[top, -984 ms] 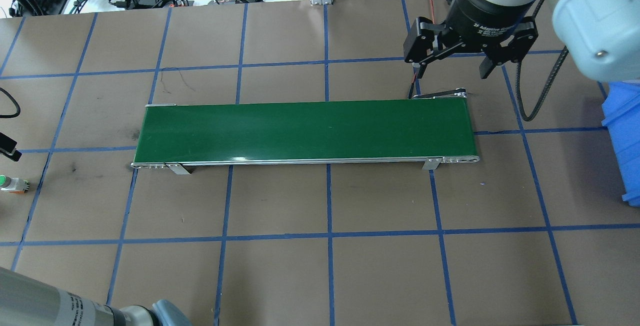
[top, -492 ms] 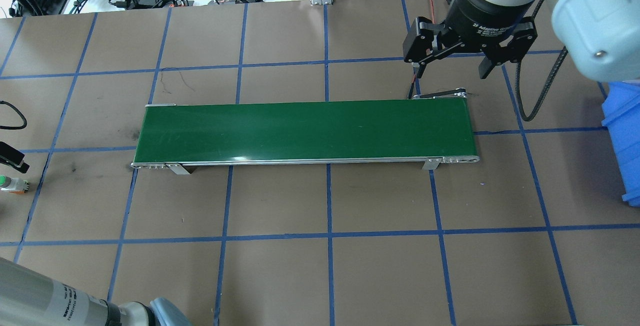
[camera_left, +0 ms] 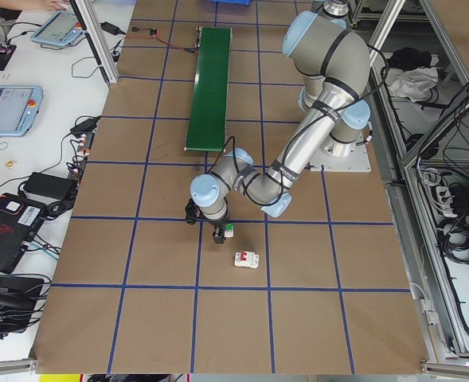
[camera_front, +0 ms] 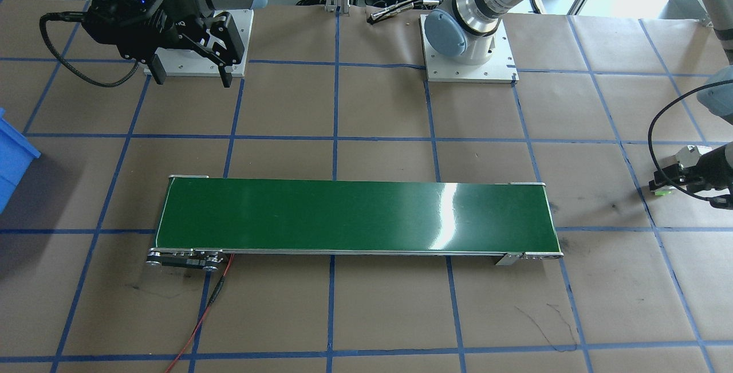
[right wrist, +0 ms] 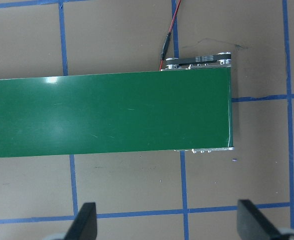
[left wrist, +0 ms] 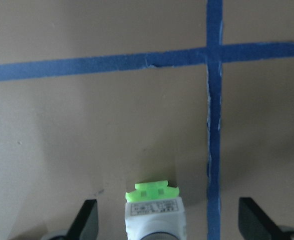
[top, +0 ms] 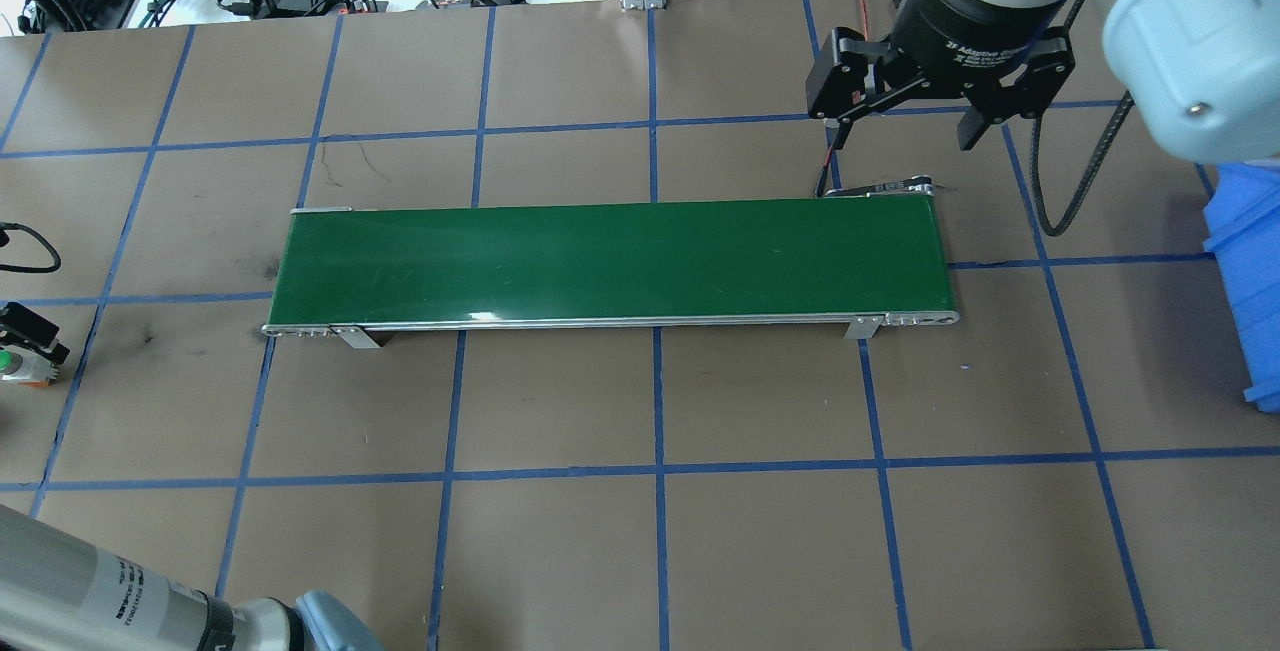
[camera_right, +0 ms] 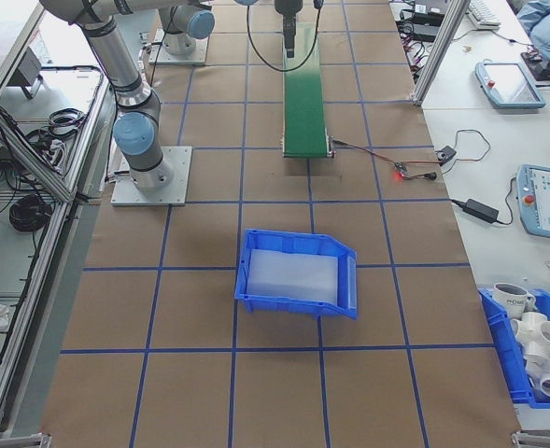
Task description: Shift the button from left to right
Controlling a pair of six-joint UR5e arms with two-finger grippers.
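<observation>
The button (left wrist: 151, 215) is seen lying on its side on the paper-covered table (top: 560, 551), close to the table's left end, with its light green bottom turned away from the wrist camera and a blue tape line just beside it. The left gripper (left wrist: 166, 222) is lowered over it with its fingers spread wide, one on each side of the white body and neither touching it; the same is suggested in the left side view, where the button (camera_left: 228, 230) shows at the gripper's tip. A white circuit breaker (camera_left: 246, 259) with a red tab lies near it, nearer the table's left end, and is not part of the job. The step in hand is judged to be the approach for the pick-up: the button has not yet been grasped. The next move is judged to call for a slight further descent, the fingers being kept centred on the white body, and then a closing on it before any lift. The green conveyor belt (top: 610, 261) lies along the middle of the table. The right gripper (top: 905, 136) is held above the belt's right end, over its near edge, with its fingers spread and nothing between them.
</observation>
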